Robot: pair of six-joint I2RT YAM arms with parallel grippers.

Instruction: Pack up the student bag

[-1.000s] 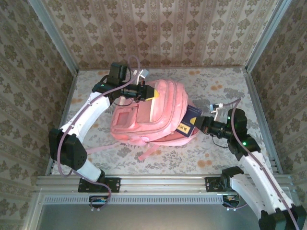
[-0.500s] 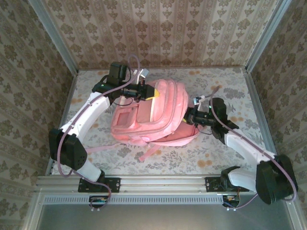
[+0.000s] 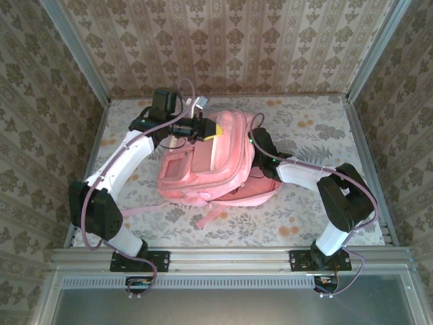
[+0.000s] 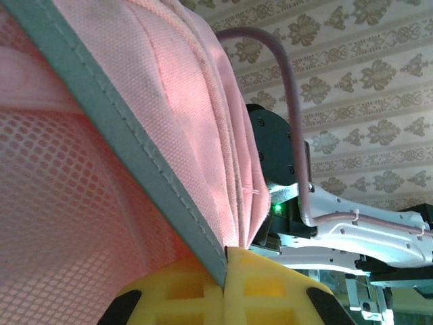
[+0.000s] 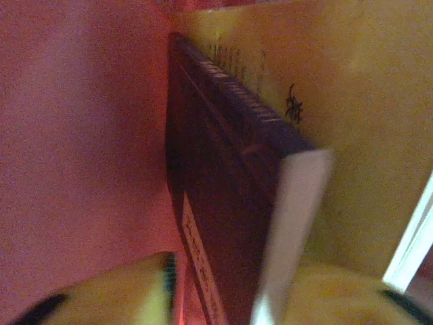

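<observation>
From above you see the student bag (image 3: 203, 172) lying in the middle of the worktop (image 3: 304, 220). It is big and pink, and its straps trail toward the near edge. The left jaws are at the bag's far edge. The right arm (image 3: 308, 172) reaches in from the right, and its jaws are tucked into the bag's opening.

The left wrist camera shows you more. The two yellow fingers (image 4: 176, 294) are shut tight on a grey-trimmed edge of the bag, with pink mesh on one side and pink cloth on the other. Past the cloth you see the right arm with a small green light (image 4: 277, 208).

The right wrist camera looks inside the bag, where all is pink. A dark book (image 5: 223, 189) with a yellow book behind it stands between the right jaws' yellow fingers. You cannot tell if they squeeze the book or not. The yellow book has dark writing on it and the dark one a pale label lower down. Both are too blurry to read.
</observation>
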